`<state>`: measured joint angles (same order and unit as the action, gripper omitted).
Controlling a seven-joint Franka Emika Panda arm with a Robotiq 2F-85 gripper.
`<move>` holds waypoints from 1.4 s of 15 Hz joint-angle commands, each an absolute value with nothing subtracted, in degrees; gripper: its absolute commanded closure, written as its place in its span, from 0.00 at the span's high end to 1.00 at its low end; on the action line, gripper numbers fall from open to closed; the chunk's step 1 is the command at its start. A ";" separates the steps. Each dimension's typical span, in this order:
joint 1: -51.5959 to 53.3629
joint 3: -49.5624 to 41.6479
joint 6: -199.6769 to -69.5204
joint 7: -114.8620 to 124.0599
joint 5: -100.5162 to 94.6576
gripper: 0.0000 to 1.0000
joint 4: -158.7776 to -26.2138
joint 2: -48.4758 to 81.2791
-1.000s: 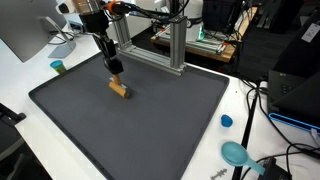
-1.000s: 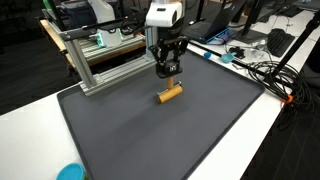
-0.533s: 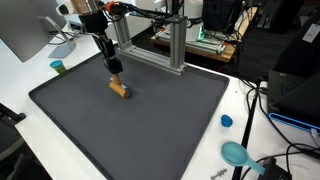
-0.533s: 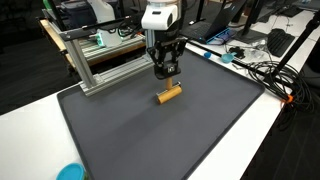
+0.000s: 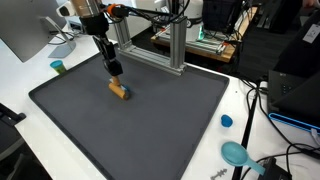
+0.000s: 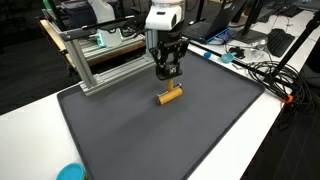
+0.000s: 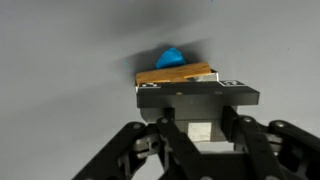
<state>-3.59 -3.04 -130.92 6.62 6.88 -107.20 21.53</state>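
A small wooden roller with a handle rests on a dark grey mat, toward 10 o'clock from the mat's middle in an exterior view. In another exterior view the roller sits toward 12 o'clock from the middle of the mat.

The gripper holds the roller by its handle, at its 12 o'clock, in both exterior views.

In the wrist view the gripper's dark body covers the lower part of the roller. A blurred blue shape shows at the roller's 12 o'clock, and its nature is unclear. How wide the claw stands cannot be told from any view.

An aluminium frame stands at the mat's far edge, at 1 o'clock from the roller.

Compared with a second ago, the roller lies in the same spot. The gripper sits in nearly the same place.
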 commanded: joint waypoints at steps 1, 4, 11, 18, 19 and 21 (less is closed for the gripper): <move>-2.00 -3.80 -131.88 10.60 4.35 0.22 -106.94 24.57; -1.91 -3.82 -133.93 12.03 4.47 0.22 -106.27 25.06; -4.64 -4.21 -135.67 10.23 7.29 0.22 -108.21 18.56; -5.44 -2.79 -125.70 -0.23 7.15 0.22 -108.05 13.63; -5.18 -2.54 -125.35 -0.51 7.23 0.22 -107.71 13.96; -4.84 -1.73 -125.57 -1.23 8.12 0.22 -107.00 15.14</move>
